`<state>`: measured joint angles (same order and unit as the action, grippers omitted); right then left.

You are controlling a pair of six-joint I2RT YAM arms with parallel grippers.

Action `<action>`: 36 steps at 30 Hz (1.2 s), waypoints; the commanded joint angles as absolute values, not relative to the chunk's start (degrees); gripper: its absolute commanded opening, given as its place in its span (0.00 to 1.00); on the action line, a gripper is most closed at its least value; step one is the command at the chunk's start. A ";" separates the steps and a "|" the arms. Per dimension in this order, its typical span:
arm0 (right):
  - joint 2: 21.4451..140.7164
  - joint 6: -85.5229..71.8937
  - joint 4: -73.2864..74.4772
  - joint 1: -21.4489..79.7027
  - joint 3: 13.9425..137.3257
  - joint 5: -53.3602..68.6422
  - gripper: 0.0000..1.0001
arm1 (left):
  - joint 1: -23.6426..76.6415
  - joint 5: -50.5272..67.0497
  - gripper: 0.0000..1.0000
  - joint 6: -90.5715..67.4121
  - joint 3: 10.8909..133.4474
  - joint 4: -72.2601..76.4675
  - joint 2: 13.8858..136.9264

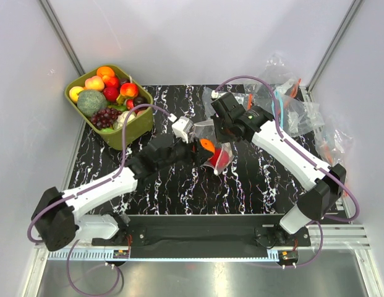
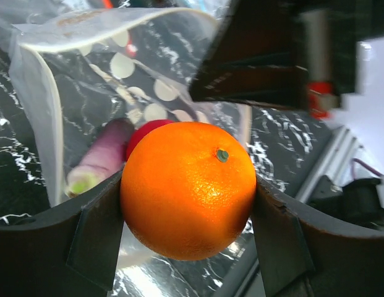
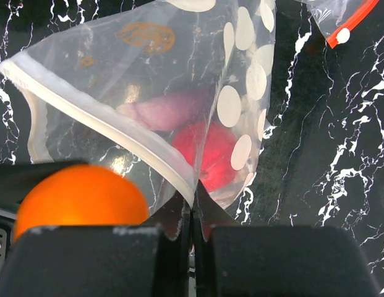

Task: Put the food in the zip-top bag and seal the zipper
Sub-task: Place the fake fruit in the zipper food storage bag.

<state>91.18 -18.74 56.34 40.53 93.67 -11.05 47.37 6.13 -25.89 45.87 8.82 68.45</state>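
Mid-table: left gripper [image 2: 188,232] clamped an orange [image 2: 188,189] between both fingers, right at the open mouth of the zip-top bag [image 3: 179,74]. The right gripper [image 3: 193,229] was pinched tight on the bag's rim by the unsealed zipper [image 3: 93,117]. Inside lay a red fruit [image 3: 207,151] and a purple piece [image 3: 167,111], over the black marble table [image 1: 241,185]. Far left, the olive tub [image 1: 133,127] held more food [image 1: 105,93]; undotted bags [image 1: 290,105] sat far right.

A: Home or lab?
B: Lab, a robot test cell. White panel walls [image 1: 198,37] are boxing in the desk, and aluminium posts [image 1: 62,37] are framing them.
A: More?
B: The left arm [image 1: 99,189] and right arm [image 1: 290,154] are sitting bolted to a rail [image 1: 198,235] at the near edge. Purple cables [image 1: 261,77] are looping off them. A tub [image 1: 135,127] of toy fruit [image 1: 94,82] is sitting at the far-left corner.
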 commanded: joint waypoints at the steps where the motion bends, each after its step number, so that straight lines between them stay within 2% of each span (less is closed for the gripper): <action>1: 90.70 -19.42 55.19 40.17 94.75 -10.02 0.00 | 47.72 3.25 0.46 -23.38 50.88 12.22 70.83; 14: 89.47 -20.30 54.58 40.17 93.16 -7.82 0.00 | 47.90 -6.41 0.52 -20.83 61.25 5.63 82.52; 16: 89.38 -20.39 54.67 40.17 93.08 -7.91 0.00 | 47.90 -8.77 0.60 -21.00 61.70 4.57 83.49; 17: 89.21 -20.30 54.67 40.17 92.99 -7.91 0.00 | 47.90 -9.22 0.73 -21.27 61.26 5.01 83.50; 19: 88.95 -20.22 54.49 40.17 92.73 -8.08 0.00 | 47.90 -9.23 0.78 -21.18 60.73 6.06 83.06; 20: 88.86 -20.13 54.67 40.17 92.72 -8.26 0.00 | 47.90 -9.32 0.89 -21.18 60.65 6.15 82.88; 24: 88.86 -19.95 54.93 40.17 92.64 -9.58 0.00 | 47.90 -8.44 0.99 -20.57 60.82 5.10 80.78; 36: 87.98 -19.69 54.93 40.08 92.11 -10.72 0.00 | 47.29 -8.43 0.99 -18.72 60.21 -5.87 69.62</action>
<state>90.94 -19.75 56.16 40.01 92.49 -9.61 47.62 -6.90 -20.36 58.89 -3.95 74.76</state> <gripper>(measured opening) 0.012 0.988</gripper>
